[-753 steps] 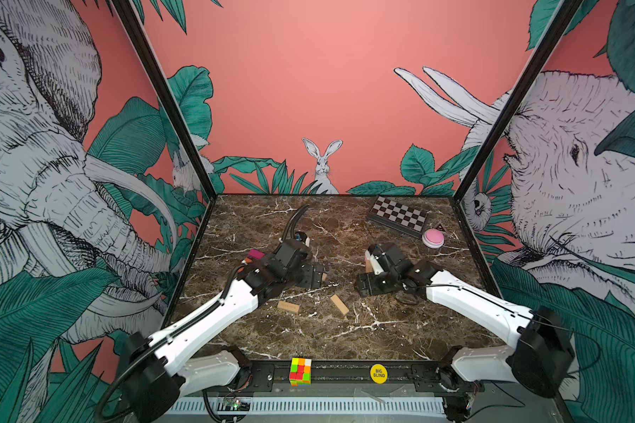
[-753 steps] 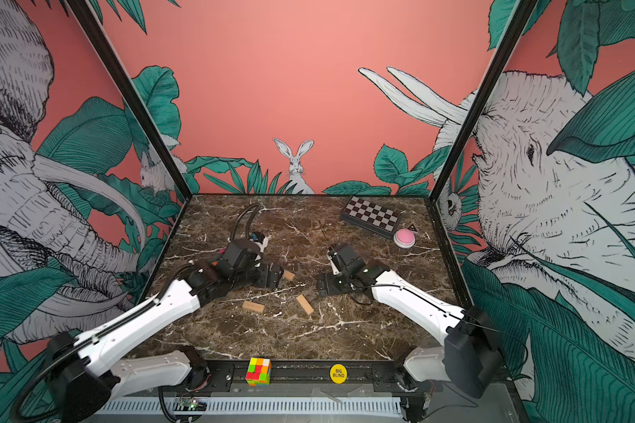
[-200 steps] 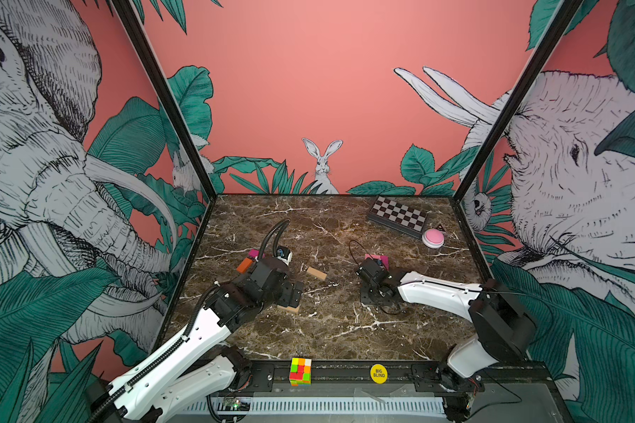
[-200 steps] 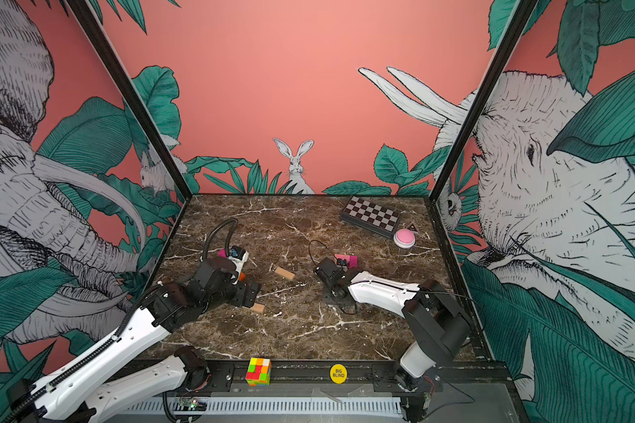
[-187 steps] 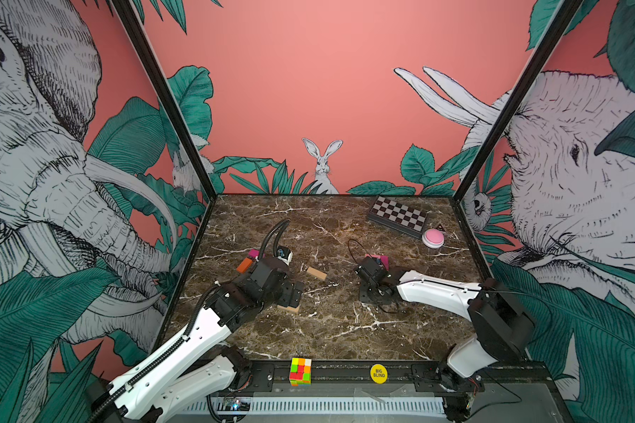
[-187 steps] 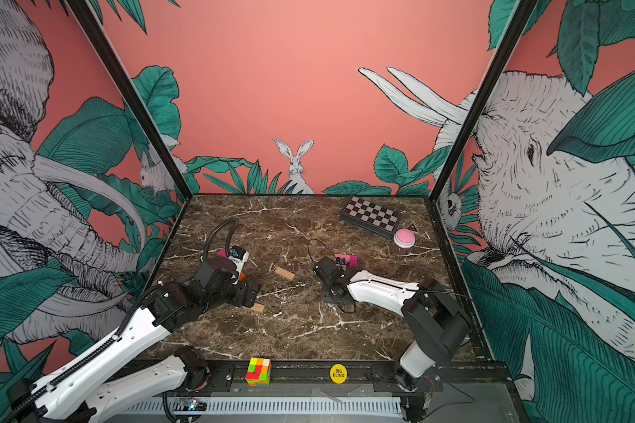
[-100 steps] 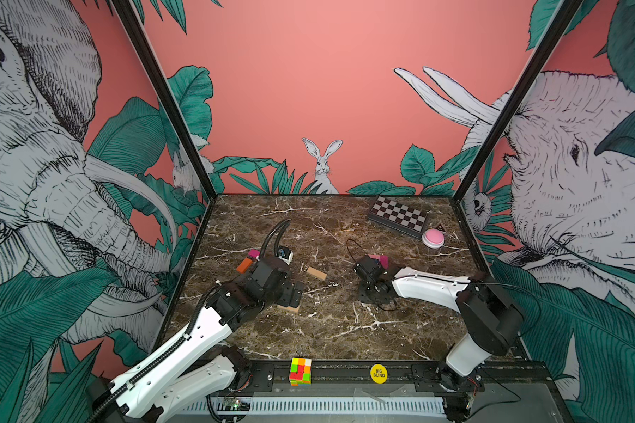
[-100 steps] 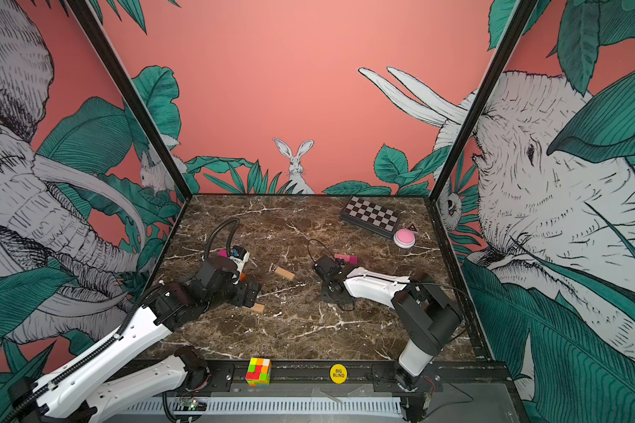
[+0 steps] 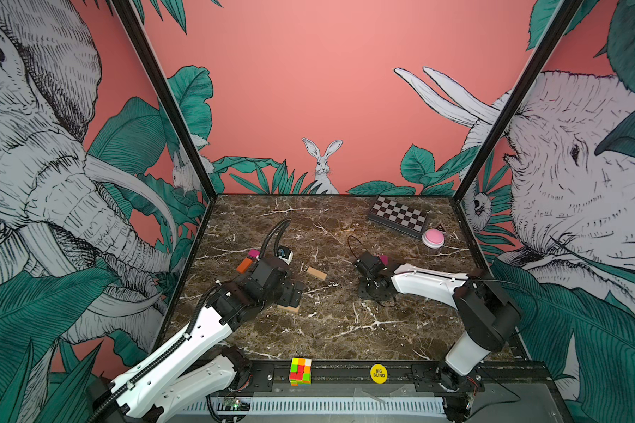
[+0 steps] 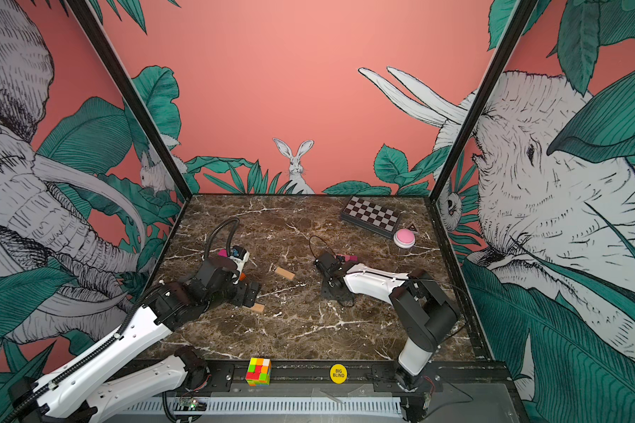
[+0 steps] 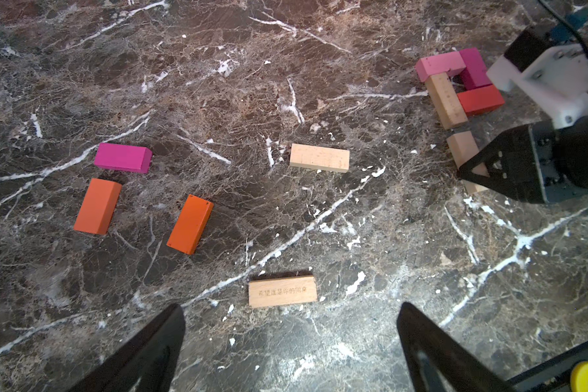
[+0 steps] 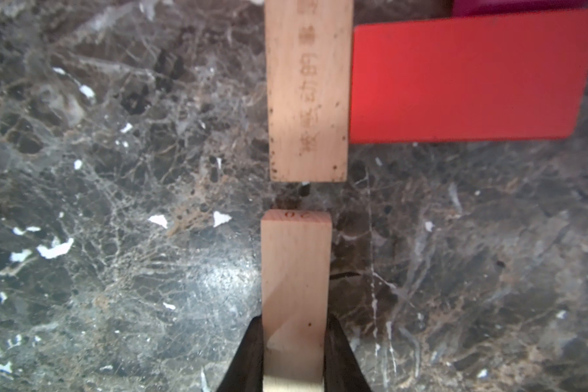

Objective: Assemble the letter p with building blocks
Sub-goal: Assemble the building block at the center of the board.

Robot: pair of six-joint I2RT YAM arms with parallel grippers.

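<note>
The left tool (image 11: 291, 317) is held wide open above a loose tan block (image 11: 282, 292) engraved with Chinese characters. At the table's (image 9: 345, 329) 6 o'clock, "BIG BLIND" is read on a yellow disc (image 9: 378, 373). Toward 3 o'clock, the right tool (image 12: 296, 353) is closed on a second tan block (image 12: 296, 264), just short of the stem block (image 12: 308, 91). Since a second ago, the right elbow (image 9: 486, 315) has been drawn inward.
</note>
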